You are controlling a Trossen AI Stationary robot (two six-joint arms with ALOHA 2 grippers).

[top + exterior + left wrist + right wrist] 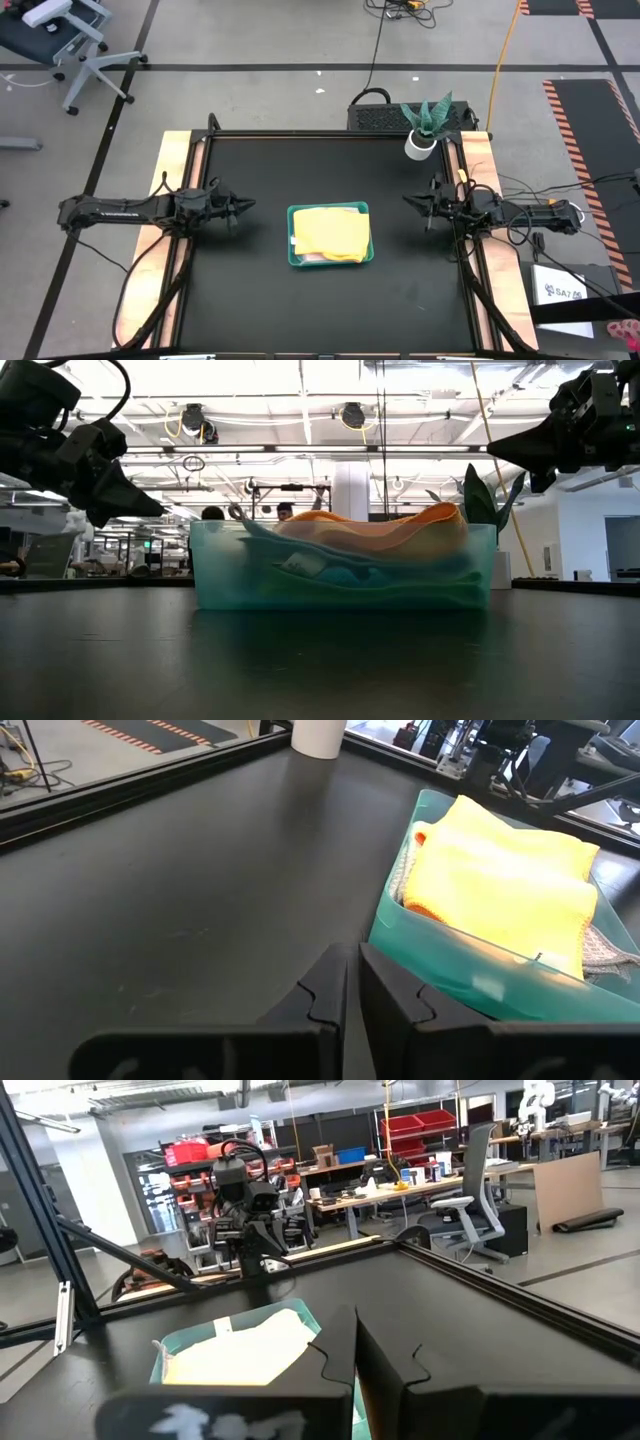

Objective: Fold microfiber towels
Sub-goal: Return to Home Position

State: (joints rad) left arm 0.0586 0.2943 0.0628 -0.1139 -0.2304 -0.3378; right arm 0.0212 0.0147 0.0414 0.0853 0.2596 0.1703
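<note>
- The left gripper (247, 207) is hovering over the black table (250, 300). Its two fingers (330, 1000) are pressing together on nothing, and the tips are aiming at the teal tray (293, 258).
- The right gripper (407, 200) is hanging opposite, on the far side of the tray. Its fingers (335, 1355) are likewise closed and empty, and they are also pointing inward.
- The yellow towel (332, 230) is lying folded on top of the stack inside the tray, covering most of the opening.
- A grey cloth (605, 955) is peeking out beneath it at one edge. The low view is showing what looks like a blue cloth (345, 575) lower in the pile, though the tinted wall is making the layers hard to separate.
- The tray is sitting mid-table between the two grippers, its long side running from arm to arm. Both tips are standing near it but apart from it. The right one is looking slightly closer.
- Every towel in view is resting in the tray, so the folding appears finished. Nothing is judged to be left to do, with each arm already back from the tray and staying still.
- A potted plant (420, 143) is standing at the far right corner, beside the right arm's path. It is worth minding if that arm moves.
</note>
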